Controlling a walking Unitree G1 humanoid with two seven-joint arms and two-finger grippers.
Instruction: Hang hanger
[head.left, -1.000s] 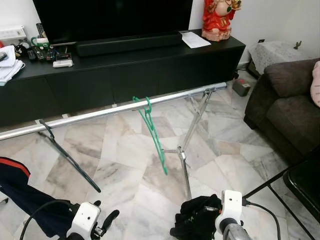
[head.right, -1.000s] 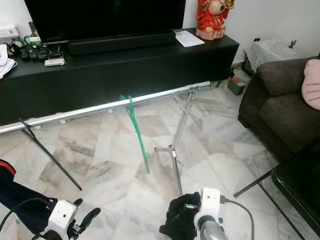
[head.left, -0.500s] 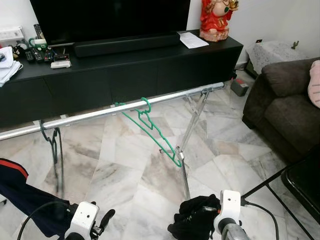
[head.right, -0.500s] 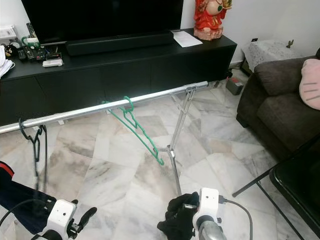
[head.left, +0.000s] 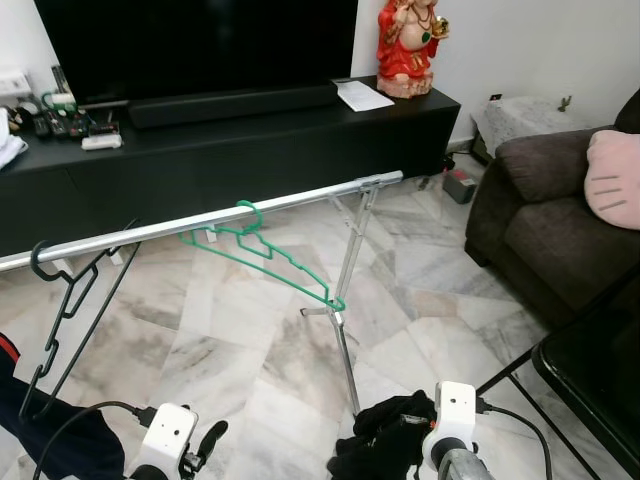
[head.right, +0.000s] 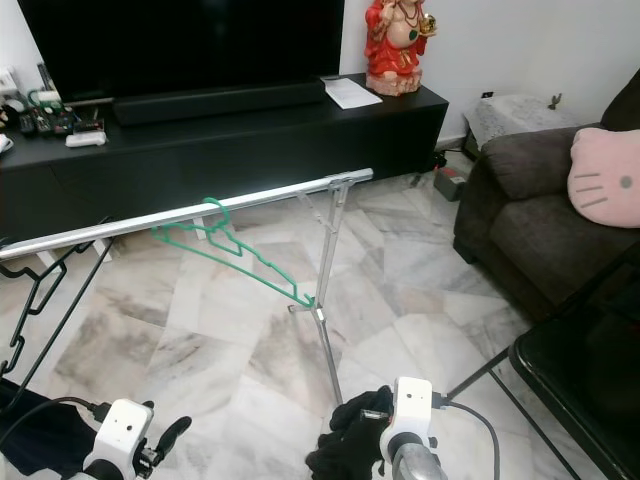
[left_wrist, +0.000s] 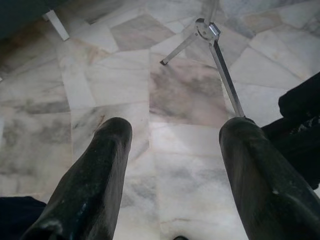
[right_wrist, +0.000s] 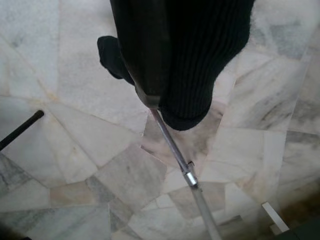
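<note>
Since a second ago both hangers have swung: the green hanger (head.left: 262, 252), which then hung almost edge-on, now shows its broad side, and the black hanger (head.left: 62, 300) at the left edge has turned too; the camera has also shifted.

At the lower left, the left gripper (left_wrist: 172, 172) hangs low over the marble floor (head.left: 250, 340), its fingers (left_wrist: 95, 180) spread wide with nothing between them. The black hanger hooks over the left end of the metal rail (head.left: 200, 222). The green hanger hooks over the rail near the middle of the frame. At the lower middle, the right gripper (right_wrist: 150, 75) is closed on a black cloth (head.left: 385, 450). Along the top sits a black TV cabinet (head.left: 250, 140) carrying a red figurine (head.left: 403, 45) and a sheet of paper (head.left: 362, 95), its writing too small to read. A dark sofa (head.left: 550, 220) fills the right, with a pink cushion (head.left: 612, 180) bearing a cat face.
</note>
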